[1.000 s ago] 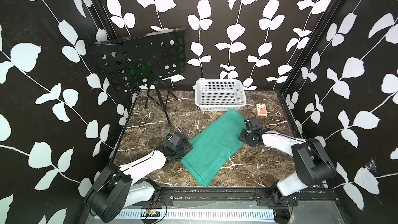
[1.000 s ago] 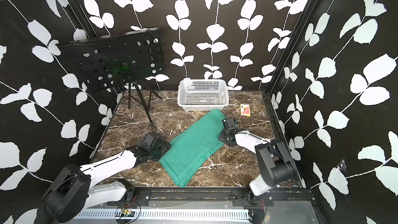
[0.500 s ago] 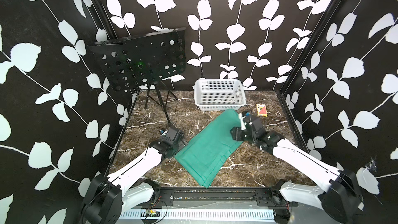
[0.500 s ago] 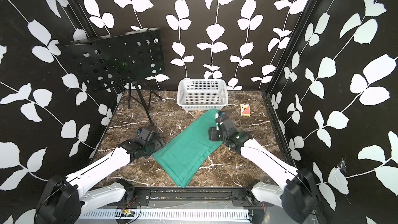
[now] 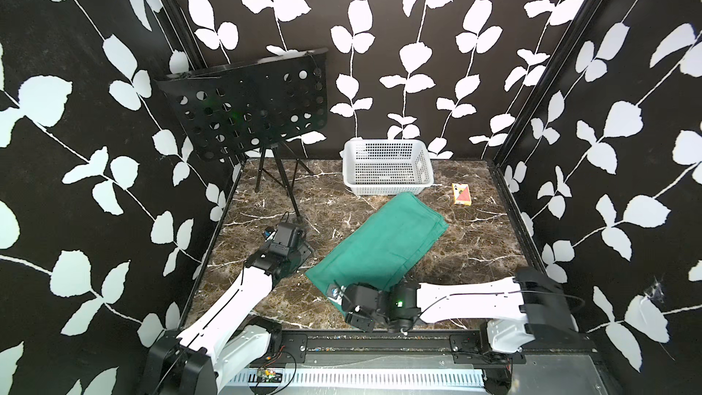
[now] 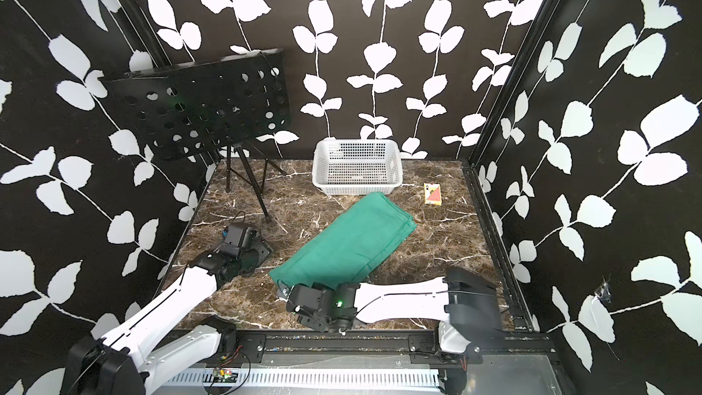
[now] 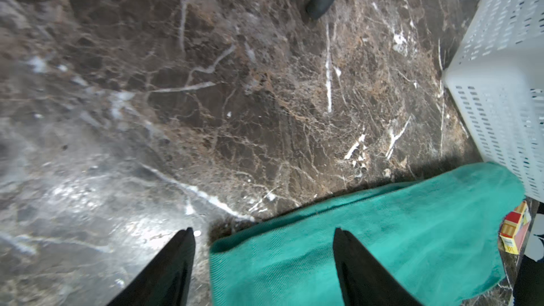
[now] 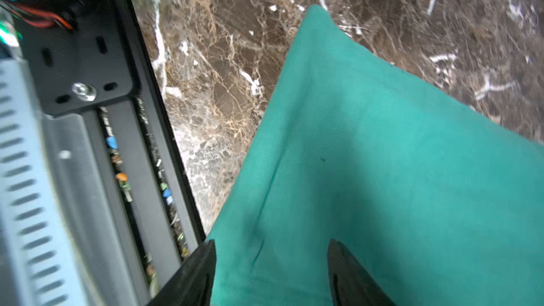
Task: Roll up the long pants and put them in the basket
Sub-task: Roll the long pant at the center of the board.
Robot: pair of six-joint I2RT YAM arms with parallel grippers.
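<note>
The long pants (image 5: pixel 383 248) lie folded into a flat teal-green strip, running diagonally across the marble table from near the basket toward the front; both top views show them (image 6: pixel 349 241). My left gripper (image 5: pixel 304 252) hovers at the strip's left long edge. In the left wrist view it (image 7: pixel 263 231) is open, one finger over bare marble, the other over the cloth (image 7: pixel 382 231). My right gripper (image 5: pixel 334 292) is at the strip's near end by the front rail. In the right wrist view it (image 8: pixel 271 242) is open, with the cloth (image 8: pixel 382 142) spread beneath and between its fingers.
A white basket (image 5: pixel 387 169) stands at the back, just beyond the pants' far end. A black music stand (image 5: pixel 247 108) on a tripod occupies the back left. A small card box (image 5: pixel 461 194) lies at the back right. The black front rail (image 5: pixel 380 340) runs close in front of the right gripper.
My right arm has swung from the pants' far right end round to their near end by the front rail, and its jaws have widened. The left gripper has drawn back leftward off the cloth.
</note>
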